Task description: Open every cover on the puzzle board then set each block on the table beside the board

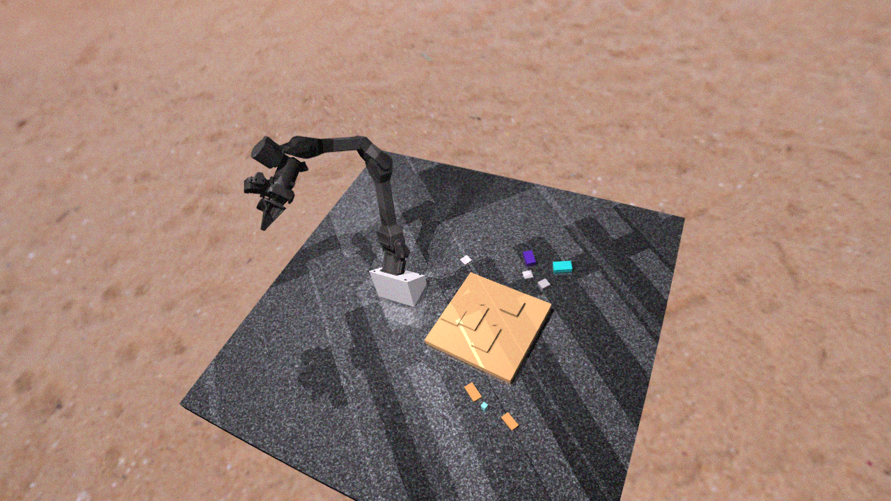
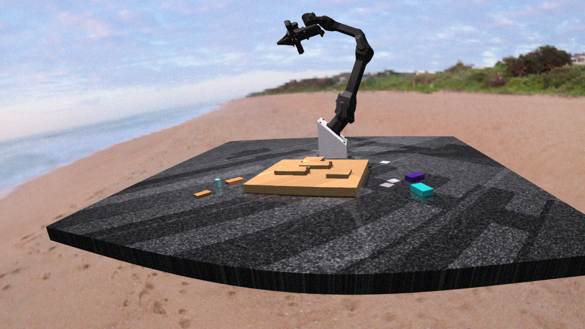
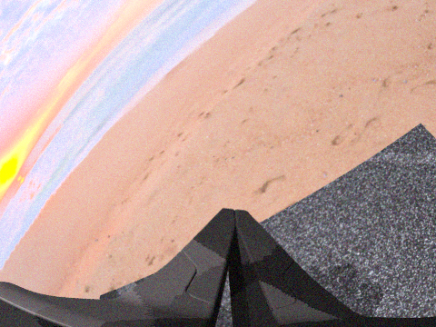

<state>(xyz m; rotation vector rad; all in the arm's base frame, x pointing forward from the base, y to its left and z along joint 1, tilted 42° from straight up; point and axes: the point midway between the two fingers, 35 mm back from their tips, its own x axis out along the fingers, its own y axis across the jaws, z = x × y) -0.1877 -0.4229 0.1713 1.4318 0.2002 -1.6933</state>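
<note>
Gripper (image 1: 268,220) hangs high with its fingers pressed together on nothing, out over the table, with open air all around it. Well away from it, beyond the arm's white base (image 1: 398,285), the puzzle board (image 1: 529,327) lies on the table with loose blocks resting on either side, among them a purple block (image 1: 528,256) and a teal block (image 1: 562,266). From the base the arm (image 2: 354,73) rises steeply, then bends over at the elbow so the wrist reaches away from the board, fingertips tilted downward.
</note>
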